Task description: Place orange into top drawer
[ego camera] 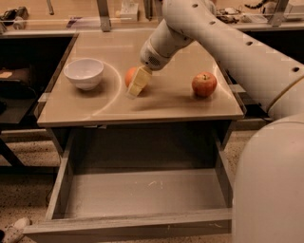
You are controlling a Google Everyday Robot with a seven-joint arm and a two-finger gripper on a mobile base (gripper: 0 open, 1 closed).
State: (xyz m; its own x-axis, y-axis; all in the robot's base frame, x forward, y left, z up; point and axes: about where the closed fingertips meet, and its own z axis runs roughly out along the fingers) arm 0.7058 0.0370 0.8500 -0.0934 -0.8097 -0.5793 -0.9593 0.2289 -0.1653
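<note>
The orange (128, 76) rests on the tan countertop (156, 102), left of centre. My gripper (134, 85) reaches down from the upper right and sits right at the orange, covering its right side. The orange is still on the counter. The top drawer (142, 192) is pulled open below the counter's front edge, and nothing lies on its grey scuffed bottom.
A white bowl (84, 72) stands to the left of the orange. A red-yellow apple (204, 84) stands on the right side of the counter. My arm (228, 47) crosses over the right half of the counter. A cluttered bench (118, 12) runs behind.
</note>
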